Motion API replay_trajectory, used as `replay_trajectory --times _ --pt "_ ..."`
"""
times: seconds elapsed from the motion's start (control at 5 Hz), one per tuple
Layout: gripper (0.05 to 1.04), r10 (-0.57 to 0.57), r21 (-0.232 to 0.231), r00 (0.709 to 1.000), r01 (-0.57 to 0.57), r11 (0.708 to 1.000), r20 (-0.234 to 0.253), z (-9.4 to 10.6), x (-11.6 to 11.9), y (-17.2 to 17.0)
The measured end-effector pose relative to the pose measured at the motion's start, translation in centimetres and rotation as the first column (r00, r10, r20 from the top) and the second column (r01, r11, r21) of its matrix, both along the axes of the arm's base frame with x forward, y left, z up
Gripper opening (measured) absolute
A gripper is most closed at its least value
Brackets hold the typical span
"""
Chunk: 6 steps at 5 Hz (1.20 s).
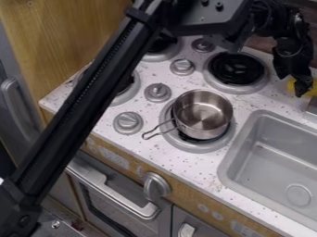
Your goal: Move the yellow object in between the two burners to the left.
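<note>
The black gripper hangs at the upper right, above the counter behind the sink. A yellow object lies by the right edge, partly hidden behind the gripper's lower end; whether they touch is unclear. Left of the gripper is the bare black coil of the back right burner. The front right burner carries a steel pot, its wire handle pointing to the lower left. Two left burners, the front one and the back one, are partly covered by the arm.
The black arm crosses the left side diagonally and bends at the top over the stove. Grey knobs stand between the left and right burners. A grey sink fills the lower right, with a metal piece at its back edge.
</note>
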<state>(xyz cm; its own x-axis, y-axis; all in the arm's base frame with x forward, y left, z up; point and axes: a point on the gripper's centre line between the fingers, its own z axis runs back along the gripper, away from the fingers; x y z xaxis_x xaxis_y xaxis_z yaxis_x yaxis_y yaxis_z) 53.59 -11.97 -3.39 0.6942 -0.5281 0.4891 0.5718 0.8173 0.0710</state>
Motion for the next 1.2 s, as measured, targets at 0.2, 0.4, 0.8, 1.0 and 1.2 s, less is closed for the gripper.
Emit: replay_trajectory --times 0.2,0.4,0.8,1.0,1.2 --pt "0.997 -0.011 -0.002 1.0 0.011 1.0 0.01 -0.2 0.7 -0.4" --pt "0.997 -0.021 -0.001 1.0 0.021 1.0 -0.013 -1.2 0.7 -0.7" --pt "0.672 -0.008 0.003 0.999 0.008 1.0 -0.04 -2.2 -0.1 -0.8" --pt "0.505 0.001 0.019 0.999 -0.001 1.0 -0.039 -2.1 -0.4 -0.7" --pt "0.502 0.027 0.035 0.999 -0.025 0.999 -0.048 -2.0 -1.2 0.6"
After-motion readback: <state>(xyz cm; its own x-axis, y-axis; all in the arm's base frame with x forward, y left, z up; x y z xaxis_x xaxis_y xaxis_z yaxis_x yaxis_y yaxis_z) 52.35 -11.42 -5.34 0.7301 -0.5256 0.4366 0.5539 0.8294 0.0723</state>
